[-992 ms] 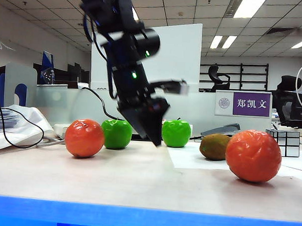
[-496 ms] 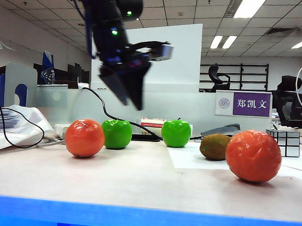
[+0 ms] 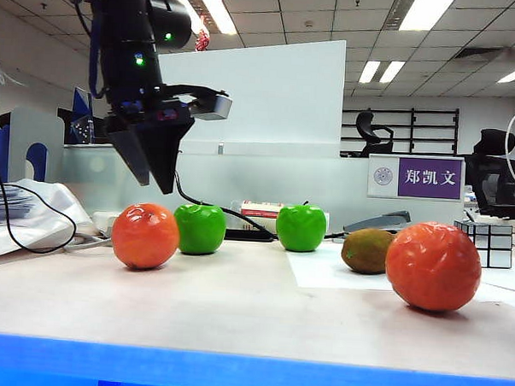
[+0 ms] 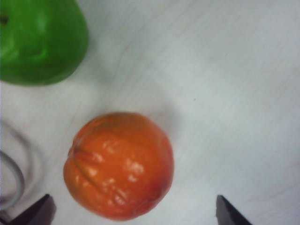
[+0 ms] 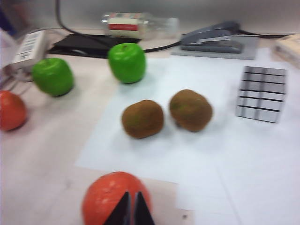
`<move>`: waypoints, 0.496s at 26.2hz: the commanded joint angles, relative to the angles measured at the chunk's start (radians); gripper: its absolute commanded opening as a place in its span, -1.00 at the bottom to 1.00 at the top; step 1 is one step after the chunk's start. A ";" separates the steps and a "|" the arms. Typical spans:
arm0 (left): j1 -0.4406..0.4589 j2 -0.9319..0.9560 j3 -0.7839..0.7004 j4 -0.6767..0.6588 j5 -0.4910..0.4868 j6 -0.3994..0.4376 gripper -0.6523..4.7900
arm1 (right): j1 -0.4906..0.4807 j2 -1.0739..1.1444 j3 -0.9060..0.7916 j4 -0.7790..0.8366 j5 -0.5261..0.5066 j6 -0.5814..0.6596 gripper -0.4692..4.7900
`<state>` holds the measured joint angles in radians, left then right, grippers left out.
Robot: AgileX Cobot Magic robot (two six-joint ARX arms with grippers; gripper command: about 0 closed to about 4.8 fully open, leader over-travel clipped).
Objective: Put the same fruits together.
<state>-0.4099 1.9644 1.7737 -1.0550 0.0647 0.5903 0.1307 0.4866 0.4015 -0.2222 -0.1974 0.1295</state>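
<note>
Orange-red fruit (image 3: 144,235) sits on the table's left side, near 1 green apple (image 3: 199,228); the 2nd apple (image 3: 300,227) stands apart mid-table, with a kiwi (image 3: 368,250) and the 2nd orange-red fruit (image 3: 432,266) to the right, so no kind is fully grouped yet. Exterior view: left gripper (image 3: 154,167) hangs above the left orange fruit, jaws spread wide, empty. 1 s earlier it stood low between the apples; it has since risen and swung left.

Left wrist view: fingertips (image 4: 228,213) straddle that fruit (image 4: 118,165), probably lining up a grasp.

Right wrist view: right gripper (image 5: 131,209), fingers pressed together, holds nothing, parked near the right orange fruit (image 5: 106,198); 2 kiwis (image 5: 143,118) show here.
</note>
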 commanded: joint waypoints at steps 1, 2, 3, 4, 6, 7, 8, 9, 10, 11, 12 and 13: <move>0.013 -0.009 0.003 -0.023 0.010 -0.004 1.00 | 0.002 0.005 0.005 0.026 -0.073 -0.004 -0.74; 0.013 -0.009 0.003 -0.037 0.010 -0.004 1.00 | 0.002 0.006 0.005 0.027 -0.088 -0.004 -0.74; 0.013 -0.009 0.003 -0.053 0.011 -0.003 1.00 | 0.002 0.007 0.005 0.028 -0.105 -0.004 -0.74; 0.013 -0.009 0.003 -0.060 0.011 -0.003 1.00 | 0.002 0.007 0.005 0.031 -0.121 -0.003 -0.74; 0.013 -0.009 0.003 -0.060 0.010 0.001 1.00 | 0.002 0.008 0.005 0.040 -0.155 -0.004 -0.74; 0.013 -0.009 0.003 -0.058 0.010 0.001 1.00 | 0.002 0.010 0.005 0.046 -0.170 -0.003 -0.74; 0.013 -0.009 0.003 -0.058 0.010 0.002 1.00 | 0.002 0.015 0.005 0.051 -0.185 -0.003 -0.74; 0.013 -0.008 0.003 -0.058 0.010 0.003 1.00 | 0.002 0.021 0.005 0.056 -0.206 -0.003 -0.74; 0.013 -0.008 0.003 -0.058 0.010 0.003 1.00 | 0.002 0.028 0.005 0.061 -0.218 -0.003 -0.74; 0.013 -0.008 0.003 -0.058 0.010 0.003 1.00 | 0.002 0.037 0.005 0.066 -0.241 -0.003 -0.74; 0.013 -0.008 0.003 -0.060 0.010 0.004 1.00 | 0.003 0.045 0.005 0.069 -0.256 -0.003 -0.74; 0.013 -0.008 0.003 -0.063 0.008 0.004 1.00 | 0.003 0.053 0.005 0.072 -0.275 -0.003 -0.74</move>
<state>-0.3962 1.9640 1.7737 -1.1179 0.0685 0.5903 0.1310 0.5301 0.4015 -0.1730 -0.4332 0.1291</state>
